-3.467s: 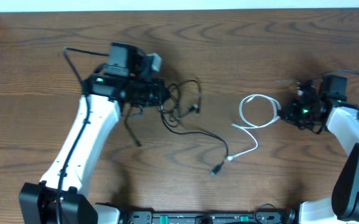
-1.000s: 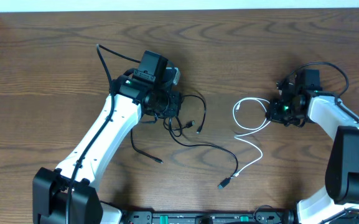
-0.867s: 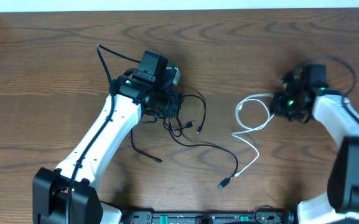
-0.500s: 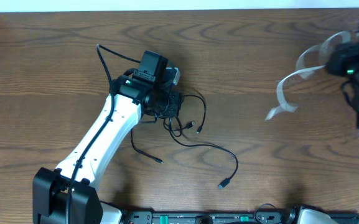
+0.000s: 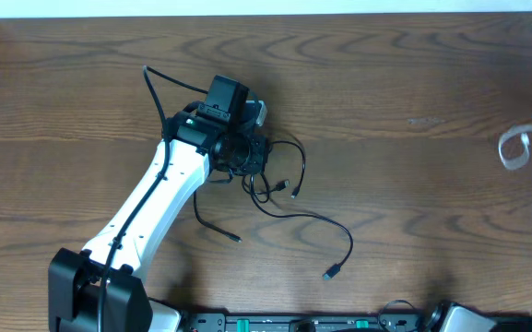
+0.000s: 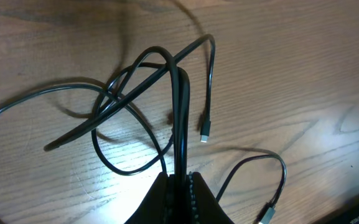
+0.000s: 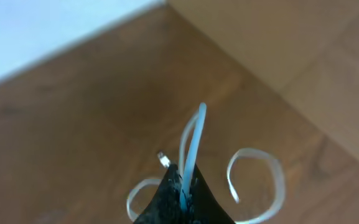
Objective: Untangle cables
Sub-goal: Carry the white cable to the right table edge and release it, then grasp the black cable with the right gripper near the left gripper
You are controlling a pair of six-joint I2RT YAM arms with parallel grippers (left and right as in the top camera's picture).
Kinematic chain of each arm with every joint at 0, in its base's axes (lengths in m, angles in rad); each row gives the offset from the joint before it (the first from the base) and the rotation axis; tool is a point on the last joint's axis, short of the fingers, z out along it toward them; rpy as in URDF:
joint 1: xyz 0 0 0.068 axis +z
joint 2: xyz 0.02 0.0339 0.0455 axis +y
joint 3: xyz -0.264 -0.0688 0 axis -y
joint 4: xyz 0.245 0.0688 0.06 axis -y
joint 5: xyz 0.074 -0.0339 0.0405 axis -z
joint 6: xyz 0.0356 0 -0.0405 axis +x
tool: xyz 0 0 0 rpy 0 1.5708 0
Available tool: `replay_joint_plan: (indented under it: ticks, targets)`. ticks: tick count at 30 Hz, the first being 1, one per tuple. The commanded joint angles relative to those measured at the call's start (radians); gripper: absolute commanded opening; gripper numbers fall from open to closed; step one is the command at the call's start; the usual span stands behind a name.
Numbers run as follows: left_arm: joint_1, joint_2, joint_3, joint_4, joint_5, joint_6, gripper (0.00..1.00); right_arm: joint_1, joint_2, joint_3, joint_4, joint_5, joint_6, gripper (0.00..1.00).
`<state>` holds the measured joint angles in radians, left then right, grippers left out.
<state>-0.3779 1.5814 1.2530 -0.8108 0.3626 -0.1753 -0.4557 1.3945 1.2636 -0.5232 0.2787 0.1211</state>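
- The black cable lies left of centre on the tabletop. It is a loose knot of loops with one long tail running out to a plug near the front edge.
- In the left wrist view several black strands cross one another. A second small plug lies free beside them.
- The white cable is at the far right edge, well apart from the black one. It shows blurred, as curls hanging from its grip, and looks lifted off the wood.
- The left gripper is closed tight, pinching a doubled strand of black cable at the knot.
- The right gripper is likewise clamped shut, on a bight of white cable.
- Judgement: the two cords no longer cross, so what is left is to lay the white one down clear and loosen the black loops.
- To do it well, the right arm should lower slowly so the curls settle flat, and let go only once the cord rests on the wood.
- The left arm should draw its strand away from the crossings, not upward, or the loops may cinch.
- The free plugs want watching, since either could snag in a loop.
- No brand, label or legible writing shows on either cable or plug. A small green light glows on the left arm.
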Motion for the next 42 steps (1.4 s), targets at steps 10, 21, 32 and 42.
replay_joint_plan:
  ticks: [10, 21, 32, 42]
  targets:
    - [-0.002, 0.007, -0.006, -0.012, -0.009, 0.017, 0.07, -0.264, 0.222, -0.003, -0.115, -0.197, 0.088, 0.01]
    - [-0.003, 0.007, -0.006, -0.01, 0.003, 0.017, 0.07, -0.263, 0.222, -0.003, -0.09, -0.972, 0.083, 0.74]
    - [0.0, 0.006, -0.005, 0.14, 0.338, 0.165, 0.07, 0.08, 0.226, -0.023, -0.416, -0.986, -0.314, 0.8]
    - [0.016, 0.004, 0.022, 0.172, 0.567, 0.164, 0.07, 0.426, 0.227, -0.137, -0.255, -0.985, -0.391, 0.77]
